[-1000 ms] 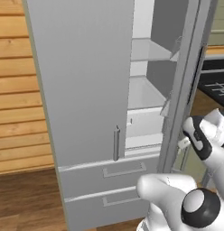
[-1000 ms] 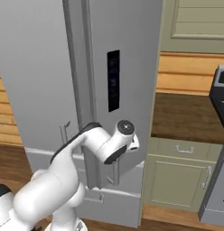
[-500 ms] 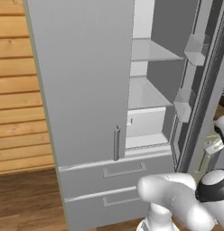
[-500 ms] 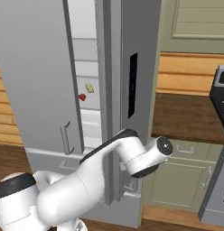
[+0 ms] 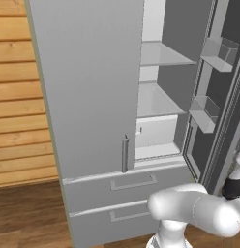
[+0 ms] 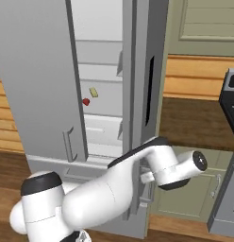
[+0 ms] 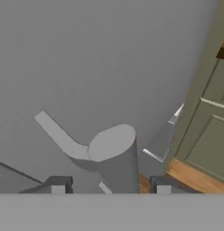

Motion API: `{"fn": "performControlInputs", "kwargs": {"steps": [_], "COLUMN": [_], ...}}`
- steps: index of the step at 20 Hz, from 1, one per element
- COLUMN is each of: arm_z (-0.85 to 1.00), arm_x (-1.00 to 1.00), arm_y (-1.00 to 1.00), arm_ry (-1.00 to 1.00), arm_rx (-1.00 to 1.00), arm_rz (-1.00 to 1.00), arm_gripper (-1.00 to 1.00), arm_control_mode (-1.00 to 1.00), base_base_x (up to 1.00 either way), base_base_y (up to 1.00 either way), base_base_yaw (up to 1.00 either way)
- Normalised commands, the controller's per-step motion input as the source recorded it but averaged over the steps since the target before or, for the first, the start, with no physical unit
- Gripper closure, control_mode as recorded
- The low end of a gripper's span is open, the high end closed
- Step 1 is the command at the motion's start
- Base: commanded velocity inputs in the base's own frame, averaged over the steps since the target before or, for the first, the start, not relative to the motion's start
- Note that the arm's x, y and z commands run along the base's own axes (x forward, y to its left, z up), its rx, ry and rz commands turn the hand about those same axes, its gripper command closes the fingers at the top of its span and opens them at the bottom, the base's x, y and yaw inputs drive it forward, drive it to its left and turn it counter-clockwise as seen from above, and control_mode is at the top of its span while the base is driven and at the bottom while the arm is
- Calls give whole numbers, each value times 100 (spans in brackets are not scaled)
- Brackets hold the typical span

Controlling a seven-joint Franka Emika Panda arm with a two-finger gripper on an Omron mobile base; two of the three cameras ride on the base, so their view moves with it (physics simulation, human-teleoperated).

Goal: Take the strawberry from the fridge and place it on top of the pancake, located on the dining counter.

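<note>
The gripper (image 7: 110, 187) sits right at the fridge door's bar handle (image 7: 114, 158) in the hand view, one dark finger tip (image 7: 58, 186) on each side of the grey cylinder, which stands up between them. The jaws are parted clearly wider than the bar, so the pads are not pressing on it, just straddling it. Behind the handle is the flat grey face of the right-hand door (image 6: 140, 94), and past its edge there's a strip of grey-green cabinet (image 7: 208, 122) and a sliver of wooden floor (image 7: 190, 178).

Out to the right base view: the white arm (image 6: 137, 175) reaches low and to the right, its wrist down by the outer side of that door, which is partly open. The left door (image 5: 88, 87) is closed, its vertical handle (image 5: 125, 154) near the bottom edge.

Now the fridge (image 6: 38, 80) interior, white shelves showing. The strawberry (image 6: 86, 101) is there, a small red dot on a middle shelf, near the left side of the opening. Just beside it, up and to the right, lies a pale yellow bar (image 6: 94, 92). The strawberry is well apart from the gripper: it is inside the compartment, higher up and to the left, with the open door between the two. In the left base view the door's clear bins (image 5: 205, 114) hang on its inner face, and the two lower drawers (image 5: 127, 186) are shut.
</note>
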Motion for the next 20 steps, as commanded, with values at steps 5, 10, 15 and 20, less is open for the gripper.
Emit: {"fn": "performControlInputs", "kwargs": {"steps": [5, 10, 15, 20], "arm_z": [20, 25, 33, 53], "arm_x": [-22, -90, -100, -71], "arm_y": [-71, 10, 64, 85], "arm_ry": [-16, -12, -1, 9], "arm_rx": [47, 8, -14, -33], "arm_rz": [1, -5, -22, -23], "arm_gripper": [-100, -100, -100, -100], "arm_control_mode": [-100, -100, -100, -100], "base_base_x": [0, 0, 0, 0], "base_base_y": [0, 0, 0, 0], "base_base_yaw": [0, 0, 0, 0]}}
